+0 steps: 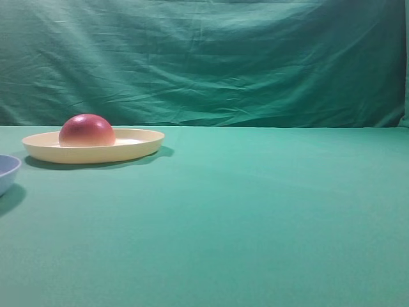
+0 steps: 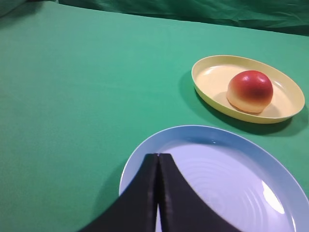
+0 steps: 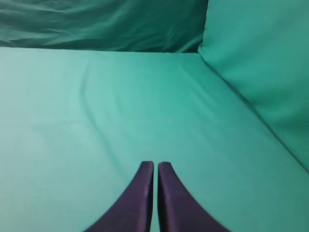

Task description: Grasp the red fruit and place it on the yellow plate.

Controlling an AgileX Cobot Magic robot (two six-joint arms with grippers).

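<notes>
At far left, just left of the yellow plate, you see the rim of a light blue dish. The red fruit already sits on the plate, left of its centre. It looks glossy, firm and light, likely slippery; take it low across the dome. Right of the plate, the green tabletop lies open. Both the left gripper and right gripper have jaws pressed together, holding nothing.
</notes>
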